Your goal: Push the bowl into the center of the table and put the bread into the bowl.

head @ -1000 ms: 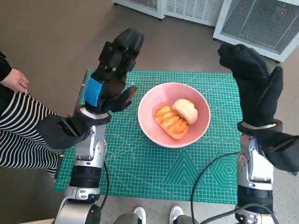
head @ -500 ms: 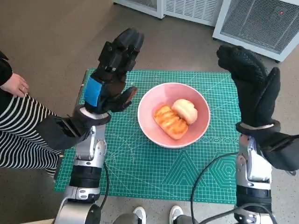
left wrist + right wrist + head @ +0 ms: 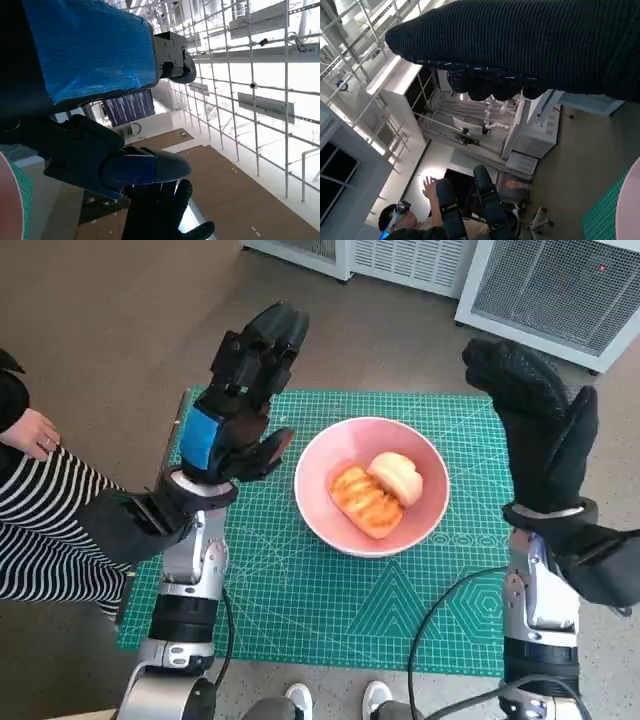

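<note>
One pink bowl [image 3: 371,485] — two bread pieces [image 3: 378,491] inside | left hand [image 3: 236,415], right hand [image 3: 535,420] — both raised, fingers spread, empty

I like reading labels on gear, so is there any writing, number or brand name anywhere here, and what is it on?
Nothing can be read.
Green mat: printed grid lines and shapes; markings along its edge are too small to read.
Dark screen in the left wrist view: rows of pale text, too blurred to read.

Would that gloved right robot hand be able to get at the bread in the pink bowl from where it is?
Probably yes. The right robot hand is raised beside the bowl, holding nothing, and the bread lies uncovered with nothing between them.
</note>
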